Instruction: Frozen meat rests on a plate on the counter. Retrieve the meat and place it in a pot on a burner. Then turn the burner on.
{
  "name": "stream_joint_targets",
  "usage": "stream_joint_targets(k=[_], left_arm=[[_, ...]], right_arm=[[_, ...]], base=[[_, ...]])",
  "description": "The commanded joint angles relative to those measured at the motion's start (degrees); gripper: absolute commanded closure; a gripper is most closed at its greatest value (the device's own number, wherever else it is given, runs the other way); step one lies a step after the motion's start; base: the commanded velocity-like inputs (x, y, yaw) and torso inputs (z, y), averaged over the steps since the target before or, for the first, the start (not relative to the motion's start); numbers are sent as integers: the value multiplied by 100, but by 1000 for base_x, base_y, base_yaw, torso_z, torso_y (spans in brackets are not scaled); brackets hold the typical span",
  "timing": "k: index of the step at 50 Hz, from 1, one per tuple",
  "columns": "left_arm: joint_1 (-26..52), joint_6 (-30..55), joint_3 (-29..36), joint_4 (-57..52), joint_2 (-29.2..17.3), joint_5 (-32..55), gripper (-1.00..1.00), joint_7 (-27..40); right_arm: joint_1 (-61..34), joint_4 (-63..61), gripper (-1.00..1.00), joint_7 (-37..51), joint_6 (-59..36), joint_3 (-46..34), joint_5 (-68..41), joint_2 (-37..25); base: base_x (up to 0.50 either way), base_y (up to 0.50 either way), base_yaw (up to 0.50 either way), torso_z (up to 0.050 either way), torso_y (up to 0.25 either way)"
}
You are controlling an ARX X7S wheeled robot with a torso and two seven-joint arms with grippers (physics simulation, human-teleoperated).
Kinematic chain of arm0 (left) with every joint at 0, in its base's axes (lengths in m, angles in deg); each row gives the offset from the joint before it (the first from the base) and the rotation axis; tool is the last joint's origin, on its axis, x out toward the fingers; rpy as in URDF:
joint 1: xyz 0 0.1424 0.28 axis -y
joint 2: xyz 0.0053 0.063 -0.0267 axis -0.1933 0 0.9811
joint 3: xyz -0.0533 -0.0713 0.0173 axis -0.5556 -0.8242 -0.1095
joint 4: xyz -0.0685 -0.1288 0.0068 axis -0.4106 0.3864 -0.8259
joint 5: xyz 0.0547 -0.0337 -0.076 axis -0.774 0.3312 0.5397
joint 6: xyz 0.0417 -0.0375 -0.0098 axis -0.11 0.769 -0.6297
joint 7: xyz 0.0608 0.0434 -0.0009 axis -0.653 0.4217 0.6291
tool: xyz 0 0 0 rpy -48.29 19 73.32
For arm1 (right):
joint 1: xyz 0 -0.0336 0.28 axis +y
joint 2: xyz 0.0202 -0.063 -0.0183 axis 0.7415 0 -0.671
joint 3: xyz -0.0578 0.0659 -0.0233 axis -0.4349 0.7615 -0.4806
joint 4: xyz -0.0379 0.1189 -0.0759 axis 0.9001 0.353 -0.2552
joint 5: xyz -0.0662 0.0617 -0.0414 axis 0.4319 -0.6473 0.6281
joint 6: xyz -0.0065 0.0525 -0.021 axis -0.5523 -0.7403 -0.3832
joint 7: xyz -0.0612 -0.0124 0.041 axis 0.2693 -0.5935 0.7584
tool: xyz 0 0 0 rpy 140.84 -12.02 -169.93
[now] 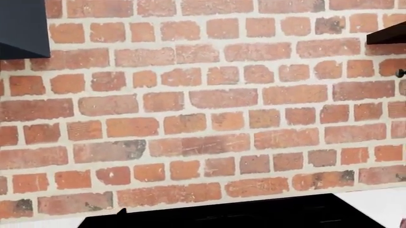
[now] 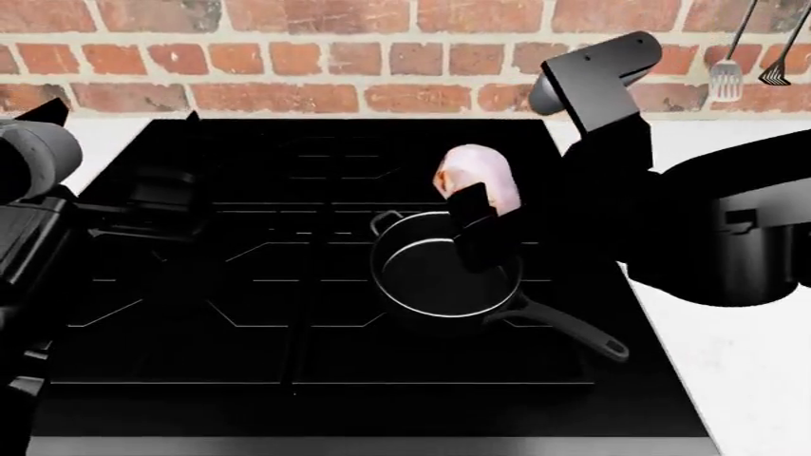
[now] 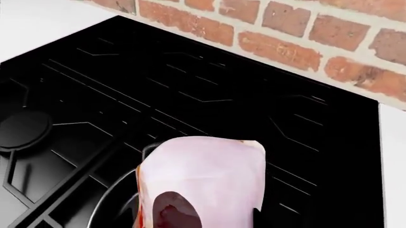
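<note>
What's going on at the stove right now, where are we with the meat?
The right gripper holds the meat in the air above the pot, which sits on the black stove. The meat is not in the pot yet, so it needs lowering and releasing. The left arm is off to the side holding nothing visible; its wrist camera mostly shows the brick wall. No plate is in view.

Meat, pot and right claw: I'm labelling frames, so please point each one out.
meat (image 2: 480, 173): head view, on its pale pink upper side.
pot (image 2: 438, 278): head view, on its dark inside bottom.
right claw (image 2: 478, 220): head view, between its fingertips, shut on the meat above the pot.
</note>
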Motion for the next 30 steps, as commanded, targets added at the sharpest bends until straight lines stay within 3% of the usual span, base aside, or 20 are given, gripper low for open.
stream_joint_targets(k=[1,30], left_arm=[[-318,-184,60,145,157,-642,-100,-535],[-430,-265,252,253,202,-907,-100,-607]], right_arm=[[-224,483,100,-356,-200,-257,400,264],[-177,919,100,-880,-191,-518,645,369]], base=[[0,0,0,0,0],[0,0,0,0,1]])
